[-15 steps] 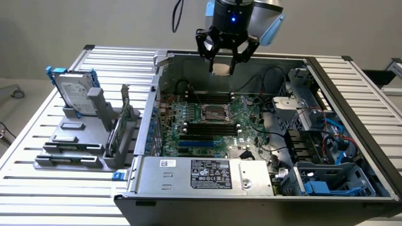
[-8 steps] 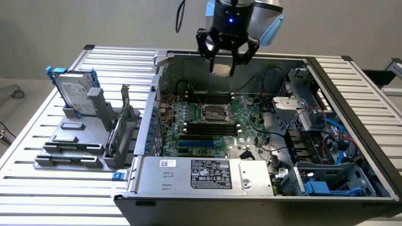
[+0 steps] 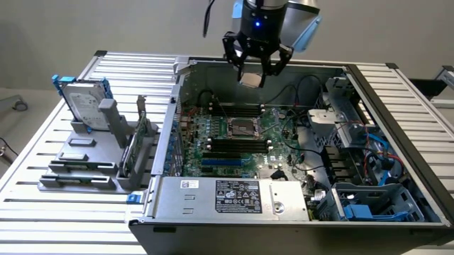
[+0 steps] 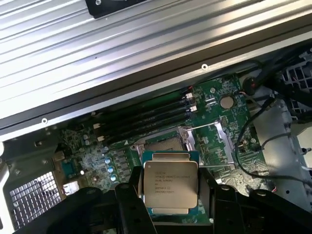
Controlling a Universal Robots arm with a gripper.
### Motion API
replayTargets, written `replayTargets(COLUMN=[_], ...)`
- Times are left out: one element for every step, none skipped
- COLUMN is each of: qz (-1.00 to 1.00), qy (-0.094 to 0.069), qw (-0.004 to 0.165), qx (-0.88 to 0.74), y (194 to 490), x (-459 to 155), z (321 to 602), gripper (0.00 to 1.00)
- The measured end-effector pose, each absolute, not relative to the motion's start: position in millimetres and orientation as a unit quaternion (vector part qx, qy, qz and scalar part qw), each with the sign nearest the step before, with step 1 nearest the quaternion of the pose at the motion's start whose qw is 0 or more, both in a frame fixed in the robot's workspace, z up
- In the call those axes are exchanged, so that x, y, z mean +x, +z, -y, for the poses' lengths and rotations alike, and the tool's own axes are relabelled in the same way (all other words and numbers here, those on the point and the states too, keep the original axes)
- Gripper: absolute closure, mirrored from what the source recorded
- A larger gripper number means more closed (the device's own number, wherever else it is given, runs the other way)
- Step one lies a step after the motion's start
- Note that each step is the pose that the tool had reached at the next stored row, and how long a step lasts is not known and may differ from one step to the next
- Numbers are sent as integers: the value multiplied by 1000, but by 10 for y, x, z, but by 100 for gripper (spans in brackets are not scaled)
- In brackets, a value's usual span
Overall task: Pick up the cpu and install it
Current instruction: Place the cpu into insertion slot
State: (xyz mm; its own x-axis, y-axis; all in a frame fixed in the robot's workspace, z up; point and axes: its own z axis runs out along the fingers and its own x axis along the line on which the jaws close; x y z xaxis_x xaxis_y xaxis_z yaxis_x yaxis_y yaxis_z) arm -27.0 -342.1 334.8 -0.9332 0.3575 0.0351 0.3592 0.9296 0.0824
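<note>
Item, the cpu [image 4: 170,186]: flat square chip, silver-grey metal top with printed lettering, green edge showing around the lid; clamped between the dark fingers [image 4: 130,207] of the pincer [image 3: 255,68], which is closed on its two opposite sides; held level in the air above the open computer case [image 3: 397,90], touching nothing but the fingers.

Item, the cpu socket [image 3: 241,126]: metal-framed square near the middle of the motherboard [image 3: 212,139]; its retaining frame looks open in the wrist view; the chip hangs above the board near it and is not seated in it.

Item, the memory slots [image 3: 237,110]: long black rows, one bank on the far side of the socket and one on the near side; a round silver coin battery [image 4: 225,102] sits on the green board beyond them.

Item, the power supply [image 3: 234,199]: grey metal box with a black label, along the near wall of the case; blue plastic drive bay [image 3: 369,204] at the case's near corner toward the exterior view's right; black and blue cables between.

Item, the counter [image 3: 42,212]: slatted aluminium; the case takes the middle and the exterior view's right; toward the edge at the exterior view's left stands a grey parts holder [image 3: 78,159] with a hard drive [image 3: 84,106] in a blue frame upright at its far end.
</note>
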Motion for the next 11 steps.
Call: replayTargets(qz=[980, 979, 977, 975, 973, 971, 969, 966, 964, 961, 959], qy=[-44, -44, -44, -44, -44, -44, -44, -44, -44, -44, -45], qw=[9, 9, 9, 8, 8, 7, 7, 7, 6, 6, 5], qx=[-192, -201, -209, -218, -227, -236, -245, -253, -263, -271, -280], y=[3345, 3342, 3339, 3335, 3332, 3328, 3324, 3320, 3315, 3311, 3305], x=[-269, -270, -270, -270, -269, -270, -269, -269, -270, -269, -269], z=[3421, 3421, 3421, 3421, 3421, 3421, 3421, 3421, 3421, 3421, 3421], gripper=[45, 45, 45, 45, 45, 45, 45, 45, 45, 45, 45])
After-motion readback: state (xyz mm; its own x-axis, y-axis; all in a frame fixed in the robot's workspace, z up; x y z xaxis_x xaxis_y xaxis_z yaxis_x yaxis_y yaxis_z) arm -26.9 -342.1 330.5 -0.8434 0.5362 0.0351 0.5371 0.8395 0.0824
